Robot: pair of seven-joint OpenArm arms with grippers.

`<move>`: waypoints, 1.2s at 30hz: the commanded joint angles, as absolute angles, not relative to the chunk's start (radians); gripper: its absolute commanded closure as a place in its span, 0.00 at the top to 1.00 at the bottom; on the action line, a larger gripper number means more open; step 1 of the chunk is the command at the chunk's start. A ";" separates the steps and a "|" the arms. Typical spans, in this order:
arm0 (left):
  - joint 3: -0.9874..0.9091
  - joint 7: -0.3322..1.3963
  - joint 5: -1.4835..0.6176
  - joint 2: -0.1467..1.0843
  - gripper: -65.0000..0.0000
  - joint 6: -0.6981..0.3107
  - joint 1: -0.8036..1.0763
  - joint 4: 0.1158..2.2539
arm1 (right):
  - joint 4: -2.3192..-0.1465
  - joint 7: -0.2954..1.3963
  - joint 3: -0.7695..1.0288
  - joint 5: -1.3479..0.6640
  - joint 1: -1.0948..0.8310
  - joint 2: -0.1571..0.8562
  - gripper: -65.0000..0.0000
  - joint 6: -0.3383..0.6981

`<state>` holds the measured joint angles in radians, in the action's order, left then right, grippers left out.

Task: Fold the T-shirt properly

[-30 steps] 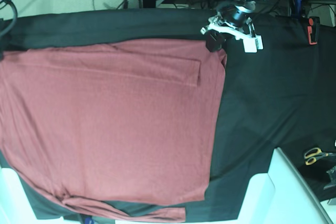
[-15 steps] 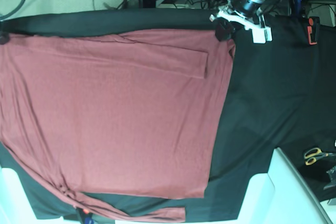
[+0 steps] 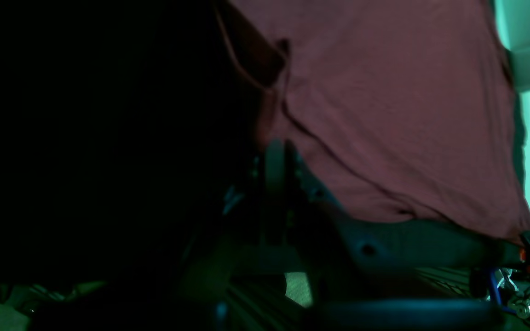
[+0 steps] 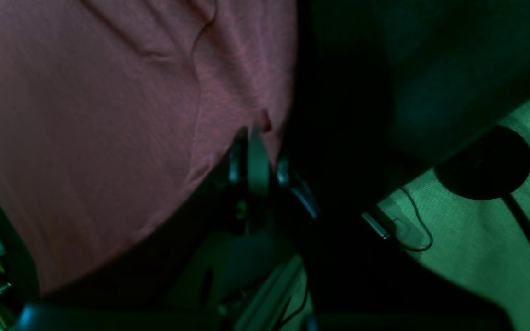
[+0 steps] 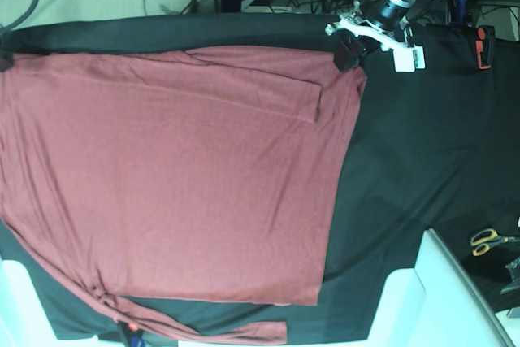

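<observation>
Shirt: the big plain brick-red long-sleeved T-shirt (image 5: 179, 176) of thin soft knit lies spread out and mostly flat. It fills the middle and the 9 o'clock side of the base view.
Sleeves: one sleeve (image 5: 244, 91) is folded flat across the top of the shirt, toward 12 o'clock. The other sleeve (image 5: 203, 329) lies bunched along the bottom edge, near 6 o'clock.
Cloth under it: a black cloth sheet (image 5: 414, 160) covers the table. It shows bare on the 3 o'clock side.
Left gripper: the black and white left gripper (image 5: 349, 53) sits at the shirt's corner near 1 o'clock. Its jaws are pinched tight on the shirt's edge.
Right gripper: the dark right gripper (image 4: 256, 133) has its jaws squeezed together on the shirt's other top corner, at the far 9 o'clock edge of the base view.
Other things: yellow-handled scissors (image 5: 490, 240) lie near 4 o'clock, well apart from the shirt. A small red and black tool (image 5: 484, 46) lies near 2 o'clock.
</observation>
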<state>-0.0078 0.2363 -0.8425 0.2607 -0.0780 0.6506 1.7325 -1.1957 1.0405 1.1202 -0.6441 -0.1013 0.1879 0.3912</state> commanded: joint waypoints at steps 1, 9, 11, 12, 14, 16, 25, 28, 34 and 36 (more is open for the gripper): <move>-0.012 0.222 -0.849 0.262 0.00 -0.088 0.656 1.750 | -1.214 1.030 1.093 -0.654 -0.085 0.211 0.00 0.383; 0.002 0.223 -0.860 0.260 0.00 0.008 0.607 1.751 | -1.214 1.030 0.984 -0.654 -0.007 0.213 0.00 0.182; 0.004 0.223 -0.889 0.263 0.00 0.008 0.591 1.741 | -1.211 1.032 0.966 -0.654 0.008 0.228 0.00 0.143; 0.004 0.223 -0.915 0.266 0.00 0.008 0.585 1.728 | -1.204 1.032 0.947 -0.654 0.015 0.237 0.00 0.130; 0.004 0.225 -0.960 0.268 0.00 0.008 0.562 1.709 | -1.202 1.030 0.912 -0.654 0.031 0.246 0.00 0.110; 0.004 0.255 -0.987 0.277 0.00 0.008 0.535 1.682 | -1.202 1.027 0.892 -0.654 0.047 0.248 0.00 0.077; -0.010 0.452 -1.010 0.246 0.00 0.010 0.383 1.626 | -1.047 1.024 0.888 -0.653 0.133 0.320 0.00 0.027; -0.010 0.453 -1.010 0.243 0.00 0.012 0.358 1.626 | -0.998 1.023 0.888 -0.653 0.157 0.344 0.00 0.027; -0.010 0.453 -1.010 0.243 0.00 0.012 0.328 1.596 | -0.924 1.020 0.820 -0.651 0.208 0.390 0.00 0.027; -0.010 0.453 -1.012 0.243 0.00 0.012 0.317 1.580 | -0.895 0.992 0.777 -0.653 0.225 0.400 0.00 0.027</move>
